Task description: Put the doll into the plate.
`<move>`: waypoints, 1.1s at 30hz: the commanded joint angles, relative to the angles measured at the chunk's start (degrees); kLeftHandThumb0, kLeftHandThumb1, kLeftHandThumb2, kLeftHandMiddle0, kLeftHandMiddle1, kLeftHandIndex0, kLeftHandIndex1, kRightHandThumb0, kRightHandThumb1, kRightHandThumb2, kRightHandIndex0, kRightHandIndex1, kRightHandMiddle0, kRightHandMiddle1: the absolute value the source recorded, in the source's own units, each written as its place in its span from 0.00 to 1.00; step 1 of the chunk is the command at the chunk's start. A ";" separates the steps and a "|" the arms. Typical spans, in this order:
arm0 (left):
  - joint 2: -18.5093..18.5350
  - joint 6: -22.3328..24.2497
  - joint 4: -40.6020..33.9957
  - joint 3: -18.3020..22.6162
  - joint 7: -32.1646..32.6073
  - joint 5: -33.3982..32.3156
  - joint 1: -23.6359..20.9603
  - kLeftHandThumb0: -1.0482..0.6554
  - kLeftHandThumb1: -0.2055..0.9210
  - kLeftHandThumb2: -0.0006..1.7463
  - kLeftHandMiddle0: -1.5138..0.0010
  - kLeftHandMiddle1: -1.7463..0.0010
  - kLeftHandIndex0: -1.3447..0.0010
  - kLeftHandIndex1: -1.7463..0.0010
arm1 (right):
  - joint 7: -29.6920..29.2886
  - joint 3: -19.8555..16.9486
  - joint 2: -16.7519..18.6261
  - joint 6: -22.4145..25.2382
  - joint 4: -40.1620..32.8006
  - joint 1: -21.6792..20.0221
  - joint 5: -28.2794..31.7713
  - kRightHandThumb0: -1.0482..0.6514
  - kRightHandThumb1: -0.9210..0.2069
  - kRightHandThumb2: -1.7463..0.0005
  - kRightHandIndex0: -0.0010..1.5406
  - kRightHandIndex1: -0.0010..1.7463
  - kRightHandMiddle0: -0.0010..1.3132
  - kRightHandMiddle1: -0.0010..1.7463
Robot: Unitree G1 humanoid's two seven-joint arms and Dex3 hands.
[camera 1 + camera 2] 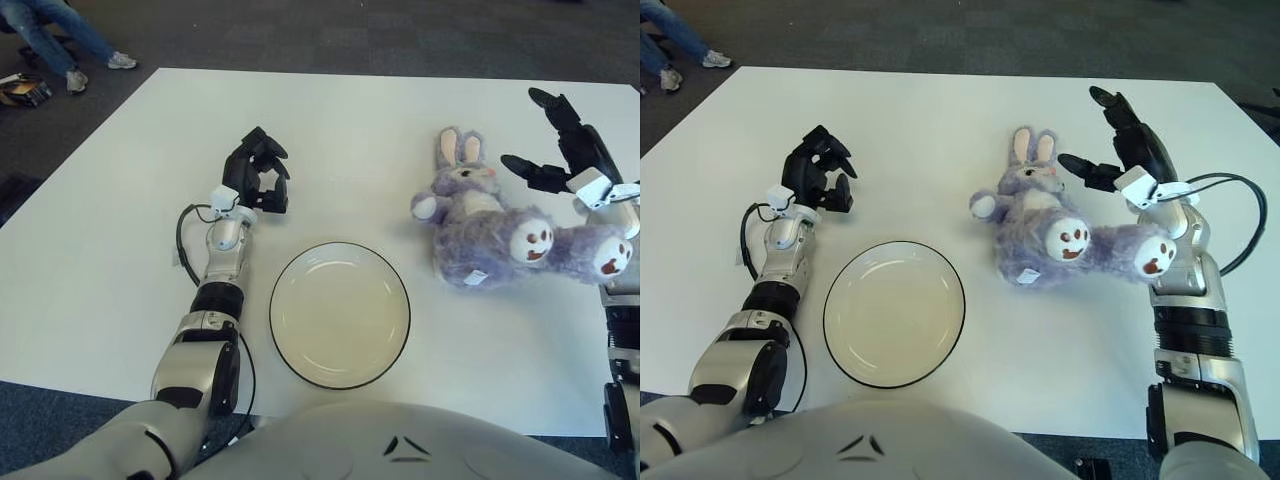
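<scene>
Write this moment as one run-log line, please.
stage: reaching | right hand: open, beside purple plush rabbit doll | left hand: idle beside round cream plate | doll: outside plate

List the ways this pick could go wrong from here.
1. The right hand has its fingers spread beside the doll's head and holds nothing; closing there may catch only fur or an ear and slip.
2. The doll is long and floppy, and its legs lie against the right forearm, so they could drag or snag when lifted.
3. The plate is shallow, so the doll may overhang the rim or tip it.

The left hand shows beyond the plate.
</scene>
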 commanded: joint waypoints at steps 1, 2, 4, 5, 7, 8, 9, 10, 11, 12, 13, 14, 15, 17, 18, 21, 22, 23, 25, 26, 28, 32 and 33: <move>-1.34 -0.32 3.45 -0.42 0.83 0.75 6.07 0.60 0.13 0.96 0.40 0.00 0.43 0.14 | 1.99 1.28 -1.34 1.30 -3.00 -1.78 -1.35 0.00 0.00 0.79 0.07 0.03 0.00 0.33; -1.38 -0.42 3.41 -0.43 0.87 0.80 6.11 0.60 0.13 0.96 0.40 0.00 0.42 0.14 | 2.70 1.74 -2.17 0.88 -2.90 -2.36 -1.93 0.00 0.00 0.80 0.08 0.04 0.00 0.34; -1.45 -0.61 3.39 -0.44 0.99 0.90 6.15 0.60 0.12 0.96 0.40 0.00 0.42 0.14 | 3.54 2.36 -3.57 -0.07 -2.56 -2.98 -3.14 0.00 0.00 0.82 0.10 0.05 0.00 0.35; -1.45 -0.73 3.46 -0.45 1.08 1.01 6.14 0.60 0.12 0.96 0.40 0.00 0.42 0.13 | 4.10 2.87 -4.89 -1.37 -1.97 -3.36 -4.10 0.00 0.00 0.83 0.11 0.05 0.00 0.34; -1.44 -0.84 3.56 -0.45 1.18 1.14 6.11 0.60 0.12 0.96 0.39 0.00 0.42 0.13 | 4.72 3.39 -6.27 -2.83 -1.28 -3.80 -5.13 0.00 0.01 0.85 0.12 0.06 0.00 0.28; -1.44 -0.84 3.58 -0.44 1.17 1.16 6.10 0.60 0.12 0.96 0.39 0.00 0.42 0.13 | 5.23 3.44 -6.77 -3.22 -1.14 -3.96 -5.16 0.00 0.01 0.86 0.12 0.06 0.00 0.28; -1.47 -0.79 3.59 -0.43 1.15 1.13 6.11 0.60 0.12 0.97 0.39 0.00 0.42 0.13 | 6.25 3.36 -7.42 -3.16 -1.40 -4.17 -4.83 0.00 0.02 0.86 0.13 0.06 0.00 0.26; -1.54 -0.75 3.49 -0.46 1.18 1.15 6.17 0.60 0.12 0.97 0.39 0.00 0.42 0.13 | 7.02 3.24 -7.96 -3.17 -1.59 -4.28 -4.52 0.00 0.02 0.87 0.13 0.06 0.00 0.25; -1.60 -0.63 3.38 -0.48 1.23 1.17 6.24 0.60 0.12 0.97 0.39 0.00 0.42 0.13 | 8.06 3.23 -8.52 -2.90 -2.16 -4.47 -4.27 0.00 0.03 0.87 0.14 0.07 0.00 0.24; -1.65 -0.54 3.29 -0.50 1.28 1.19 6.29 0.60 0.12 0.97 0.39 0.00 0.42 0.13 | 8.71 3.23 -8.83 -2.70 -2.55 -4.58 -4.12 0.00 0.04 0.88 0.14 0.07 0.00 0.23; -1.68 -0.44 3.20 -0.51 1.32 1.20 6.34 0.60 0.12 0.96 0.39 0.00 0.42 0.13 | 9.31 3.27 -9.04 -2.40 -3.18 -4.64 -4.06 0.00 0.04 0.88 0.14 0.07 0.00 0.22; -1.69 -0.38 3.16 -0.52 1.35 1.21 6.36 0.60 0.12 0.96 0.39 0.00 0.42 0.13 | 9.71 3.30 -9.16 -2.19 -3.60 -4.68 -4.02 0.00 0.05 0.88 0.14 0.07 0.00 0.21; -1.70 -0.24 3.05 -0.55 1.43 1.27 6.41 0.60 0.12 0.96 0.39 0.00 0.42 0.13 | 10.52 3.26 -9.59 -1.97 -4.76 -4.62 -3.91 0.00 0.05 0.89 0.13 0.07 0.00 0.20; -1.70 -0.03 2.89 -0.61 1.52 1.33 6.48 0.60 0.12 0.96 0.39 0.00 0.42 0.13 | 11.82 3.24 -10.32 -1.68 -6.25 -4.52 -3.78 0.00 0.05 0.89 0.11 0.06 0.00 0.16; -1.74 0.06 2.74 -0.68 1.57 1.37 6.55 0.60 0.13 0.96 0.40 0.00 0.43 0.13 | 12.35 3.16 -10.62 -1.59 -6.68 -4.42 -3.70 0.00 0.05 0.89 0.10 0.05 0.00 0.13; -1.78 0.04 2.61 -0.73 1.34 1.20 6.60 0.60 0.13 0.96 0.40 0.00 0.42 0.14 | 13.98 2.83 -11.21 -0.87 -8.01 -4.05 -3.58 0.01 0.06 0.89 0.07 0.04 0.00 0.10; -1.77 0.04 2.61 -0.73 1.28 1.16 6.60 0.60 0.13 0.96 0.40 0.00 0.42 0.14 | 14.33 2.74 -11.29 -0.72 -8.34 -3.98 -3.56 0.01 0.06 0.89 0.06 0.04 0.00 0.09; -1.75 0.07 2.61 -0.75 1.23 1.16 6.59 0.60 0.13 0.96 0.40 0.00 0.42 0.14 | 14.72 2.66 -11.39 -0.58 -8.63 -3.92 -3.48 0.01 0.06 0.89 0.06 0.03 0.00 0.09; -1.72 0.11 2.63 -0.76 1.13 1.13 6.58 0.60 0.13 0.96 0.40 0.00 0.42 0.14 | 15.36 2.57 -11.63 -0.32 -9.08 -3.85 -3.43 0.02 0.07 0.89 0.04 0.02 0.00 0.06; -1.71 0.13 2.63 -0.76 1.09 1.11 6.57 0.60 0.13 0.96 0.40 0.00 0.42 0.14 | 15.60 2.54 -11.73 -0.20 -9.23 -3.83 -3.45 0.02 0.07 0.89 0.04 0.02 0.00 0.06; -1.70 0.11 2.61 -0.80 1.11 1.16 6.56 0.60 0.13 0.96 0.40 0.00 0.42 0.14 | 15.95 2.62 -12.16 -0.48 -9.56 -3.84 -3.93 0.02 0.08 0.89 0.03 0.01 0.00 0.04; -1.63 0.18 2.57 -0.89 1.17 1.31 6.57 0.60 0.13 0.96 0.40 0.00 0.42 0.14 | 15.67 2.66 -12.54 -1.65 -9.72 -3.80 -4.78 0.02 0.08 0.89 0.02 0.01 0.00 0.02; -1.63 0.17 2.58 -0.90 1.16 1.30 6.56 0.60 0.12 0.96 0.40 0.00 0.42 0.14 | 15.68 2.69 -12.62 -1.69 -9.78 -3.79 -4.98 0.02 0.08 0.88 0.01 0.01 0.00 0.02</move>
